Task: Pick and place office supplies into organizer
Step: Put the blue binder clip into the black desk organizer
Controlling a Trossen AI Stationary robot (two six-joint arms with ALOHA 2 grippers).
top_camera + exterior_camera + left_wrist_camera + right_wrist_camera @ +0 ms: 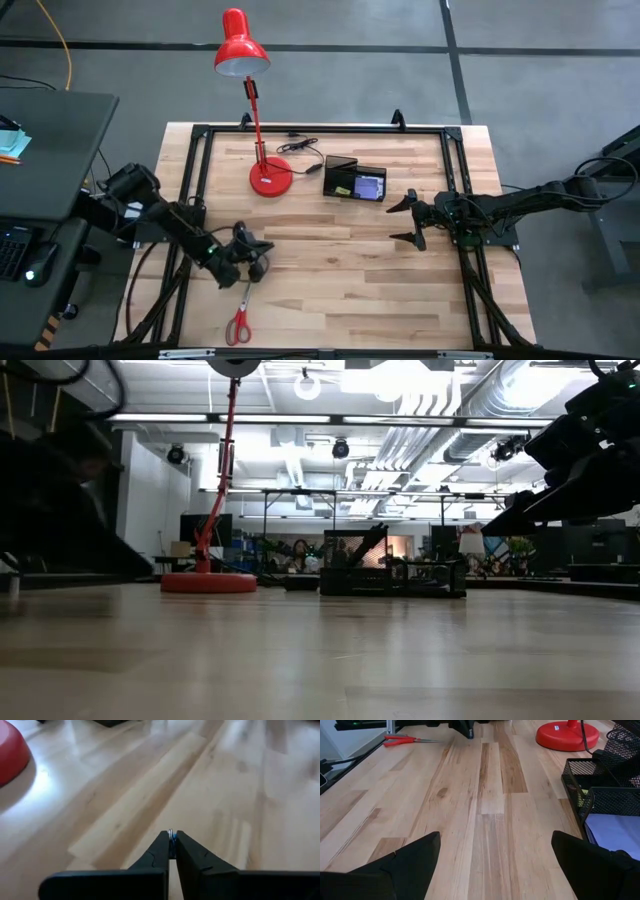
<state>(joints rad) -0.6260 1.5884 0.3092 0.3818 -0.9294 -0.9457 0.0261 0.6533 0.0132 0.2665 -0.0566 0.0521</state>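
Left gripper [171, 842]: pinched shut on a small blue-white item [171, 836], lower left of table. Scissors [239, 322] at its 6 o'clock. Mesh organizer [355, 181] at 2 o'clock, well apart. Right gripper [404, 222]: wide, idle. Step: pick made; next, carry to organizer.

One scissors [238, 326] (red), one organizer [355, 179]
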